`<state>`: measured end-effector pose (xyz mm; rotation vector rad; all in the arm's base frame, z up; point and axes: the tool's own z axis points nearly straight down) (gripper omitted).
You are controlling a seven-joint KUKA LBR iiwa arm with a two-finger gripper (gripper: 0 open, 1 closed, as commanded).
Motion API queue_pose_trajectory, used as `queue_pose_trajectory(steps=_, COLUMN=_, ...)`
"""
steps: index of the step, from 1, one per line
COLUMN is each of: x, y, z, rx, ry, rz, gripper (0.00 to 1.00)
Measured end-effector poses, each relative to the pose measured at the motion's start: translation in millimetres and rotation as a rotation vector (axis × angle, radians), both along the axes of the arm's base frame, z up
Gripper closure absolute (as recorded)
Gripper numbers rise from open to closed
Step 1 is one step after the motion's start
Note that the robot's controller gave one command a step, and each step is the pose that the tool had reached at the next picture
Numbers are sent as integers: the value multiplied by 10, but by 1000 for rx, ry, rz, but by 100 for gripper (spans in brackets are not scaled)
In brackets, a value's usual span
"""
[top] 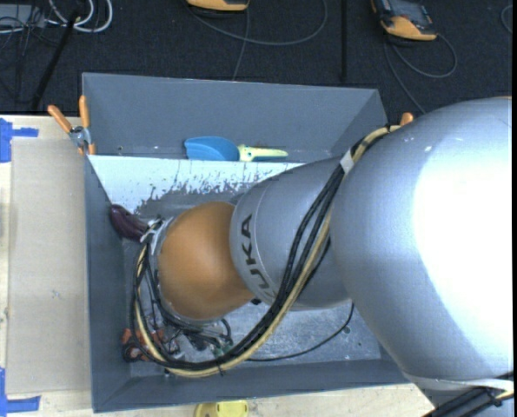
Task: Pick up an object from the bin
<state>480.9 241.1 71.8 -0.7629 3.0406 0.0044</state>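
You cannot tell which thing the gripper point(183, 334) is over: the orange cover point(197, 259) hides whatever lies beneath it in the bin's point(232, 102) left half. Whether the gripper is open or closed, you cannot tell either. Nearest is a dark maroon thing point(124, 221) by the left wall, just beside the cover. A blue scoop point(211, 149) with a yellow handle lies against the far wall. The grey arm point(293, 241) reads "UKA".

Blue scoop point(211, 149) with yellow handle point(262, 154), dark maroon object point(126, 221), grey speckled bin point(232, 102).
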Motion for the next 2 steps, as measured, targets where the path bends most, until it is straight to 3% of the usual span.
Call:
queue_pose_trajectory(steps=1, x=147, y=-66, z=719, rx=-5, ry=10, rz=-8, gripper=0)
queue_pose_trajectory(steps=2, x=315, y=-116, z=1401, rx=-5, ry=8, rz=-19, gripper=0)
